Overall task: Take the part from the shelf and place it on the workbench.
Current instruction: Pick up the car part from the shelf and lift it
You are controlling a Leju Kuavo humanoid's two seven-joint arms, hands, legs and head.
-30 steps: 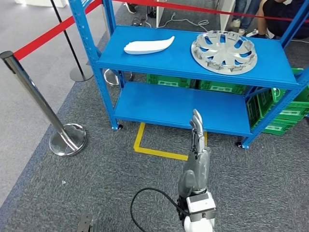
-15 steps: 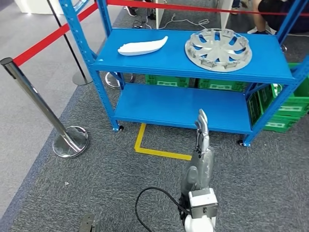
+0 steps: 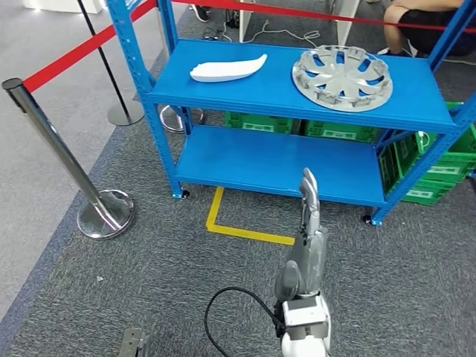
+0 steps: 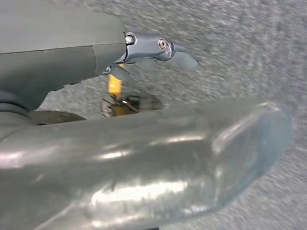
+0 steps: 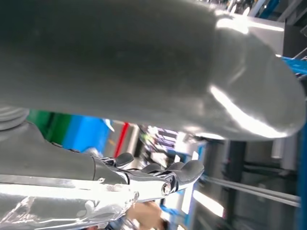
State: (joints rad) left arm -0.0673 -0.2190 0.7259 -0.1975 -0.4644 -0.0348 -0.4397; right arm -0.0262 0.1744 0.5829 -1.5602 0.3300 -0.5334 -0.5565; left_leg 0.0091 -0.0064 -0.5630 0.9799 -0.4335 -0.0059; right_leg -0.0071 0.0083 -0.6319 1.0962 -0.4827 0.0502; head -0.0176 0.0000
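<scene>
On the top level of the blue shelf [image 3: 269, 91] lie a white curved part [image 3: 227, 70] on the left and a silver wheel cover [image 3: 341, 77] on the right. My right hand [image 3: 307, 227] is raised in front of the shelf's lower level, short of it, fingers straight and together, holding nothing. The right wrist view shows the same hand [image 5: 152, 175] with its fingers stretched out toward the shelf. My left hand [image 4: 155, 48] hangs over grey carpet, fingers extended and holding nothing.
A chrome stanchion [image 3: 56, 145] with a red belt [image 3: 79, 48] stands left of the shelf. Green crates [image 3: 443, 171] sit under and right of it. Yellow tape [image 3: 247, 234] marks the carpet in front. A person [image 3: 424, 18] sits behind the shelf.
The whole picture swayed left and back, so the camera moved. My right hand stays raised with straight fingers at about the same distance from the shelf.
</scene>
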